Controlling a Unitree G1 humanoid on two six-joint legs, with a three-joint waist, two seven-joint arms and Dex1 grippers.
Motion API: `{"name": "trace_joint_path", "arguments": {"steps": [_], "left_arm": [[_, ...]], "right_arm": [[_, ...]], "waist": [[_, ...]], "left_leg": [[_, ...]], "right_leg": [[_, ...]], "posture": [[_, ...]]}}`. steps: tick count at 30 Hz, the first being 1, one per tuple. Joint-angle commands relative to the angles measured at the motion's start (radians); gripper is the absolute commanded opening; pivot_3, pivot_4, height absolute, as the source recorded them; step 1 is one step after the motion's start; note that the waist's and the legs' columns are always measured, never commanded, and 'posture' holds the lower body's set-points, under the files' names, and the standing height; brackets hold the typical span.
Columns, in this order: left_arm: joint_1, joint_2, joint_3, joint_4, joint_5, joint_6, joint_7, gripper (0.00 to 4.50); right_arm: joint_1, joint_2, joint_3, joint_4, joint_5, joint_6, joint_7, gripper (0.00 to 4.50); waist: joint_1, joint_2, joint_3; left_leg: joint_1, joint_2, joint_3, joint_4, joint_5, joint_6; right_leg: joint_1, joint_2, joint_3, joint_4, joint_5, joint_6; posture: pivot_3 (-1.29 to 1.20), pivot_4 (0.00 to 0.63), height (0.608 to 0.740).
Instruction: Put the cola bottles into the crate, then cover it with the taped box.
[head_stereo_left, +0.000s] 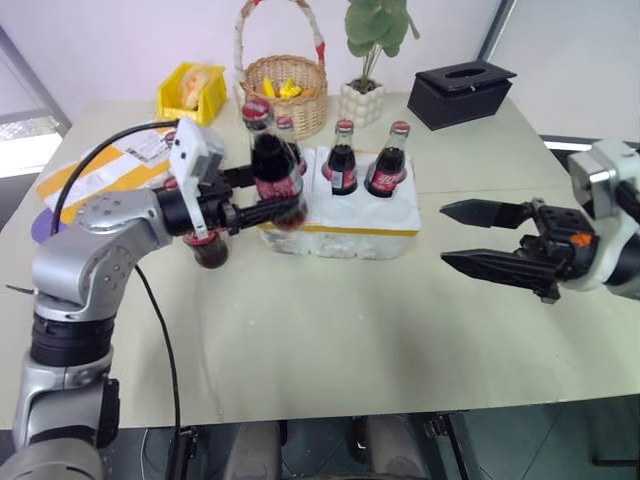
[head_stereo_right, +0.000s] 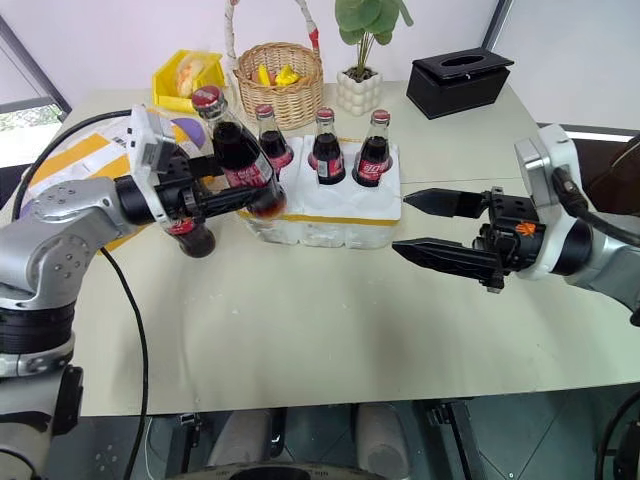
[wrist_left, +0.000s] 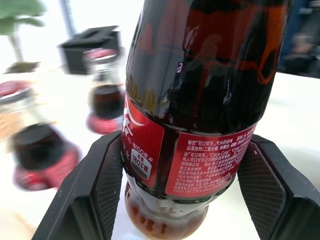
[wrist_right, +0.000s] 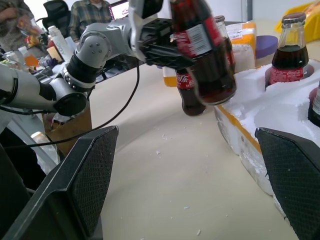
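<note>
Left eye view: left tool is gripping a tilted cola bottle above the crate's near-left corner, cap leaning away, empty wells lying just rightward; right tool is hanging open, farther off.

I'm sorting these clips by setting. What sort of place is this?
Probably an office or lab workspace: a beige table with a tissue box and potted plant, and, in the right wrist view, seated people at cluttered desks.
</note>
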Motion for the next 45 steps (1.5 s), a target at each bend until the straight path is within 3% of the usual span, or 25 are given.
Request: {"name": "trace_joint_path", "arguments": {"steps": [1, 8, 36, 38, 40, 45], "left_arm": [[-0.057, -0.025, 0.014, -0.03, 0.01, -0.036, 0.039, 2.72], [-0.095, -0.082, -0.003, 0.005, 0.066, -0.009, 0.145, 2.72], [-0.056, -0.118, -0.096, 0.035, 0.208, 0.039, 0.225, 2.72], [-0.058, -0.124, -0.097, 0.036, 0.212, 0.04, 0.227, 3.75], [-0.06, -0.126, -0.096, 0.033, 0.215, 0.043, 0.226, 4.47], [-0.054, -0.115, -0.084, 0.014, 0.195, 0.055, 0.2, 4.47]], "right_arm": [[-0.005, -0.001, -0.036, -0.023, 0.012, -0.023, -0.002, 4.5], [0.004, -0.001, -0.041, -0.027, -0.008, -0.035, -0.002, 4.5], [-0.03, -0.008, -0.039, -0.017, -0.038, -0.056, -0.049, 4.5], [-0.031, -0.007, -0.039, -0.017, -0.037, -0.055, -0.054, 4.5], [-0.035, -0.008, -0.038, -0.017, -0.034, -0.054, -0.058, 4.5], [-0.043, -0.011, -0.036, -0.011, -0.032, -0.052, -0.063, 4.5]], "waist": [[0.0, 0.0, 0.0], [-0.001, 0.0, 0.0], [0.0, -0.001, 0.0], [0.0, -0.001, 0.0], [0.001, -0.001, 0.0], [0.0, -0.001, 0.0]], "left_leg": [[0.0, 0.0, 0.0, 0.001, 0.0, 0.0], [-0.001, 0.0, 0.0, 0.004, 0.0, 0.001], [-0.001, 0.0, 0.0, 0.005, 0.0, 0.001], [-0.001, 0.0, 0.0, 0.005, 0.0, 0.001], [-0.001, 0.0, 0.0, 0.005, 0.0, 0.001], [0.0, 0.0, 0.0, 0.005, 0.0, 0.001]], "right_leg": [[0.0, 0.0, 0.0, 0.0, 0.0, 0.0], [0.001, 0.0, 0.0, 0.001, 0.001, 0.001], [0.001, 0.0, 0.001, 0.002, 0.001, 0.001], [0.001, 0.0, 0.001, 0.002, 0.001, 0.001], [0.001, 0.0, 0.001, 0.002, 0.001, 0.001], [0.001, 0.0, 0.001, 0.002, 0.001, 0.0]], "posture": [[0.0, 0.15, 0.74], [0.0, 0.15, 0.74], [0.0, 0.15, 0.74], [0.0, 0.15, 0.74], [0.0, 0.15, 0.74], [0.0, 0.15, 0.74]]}}
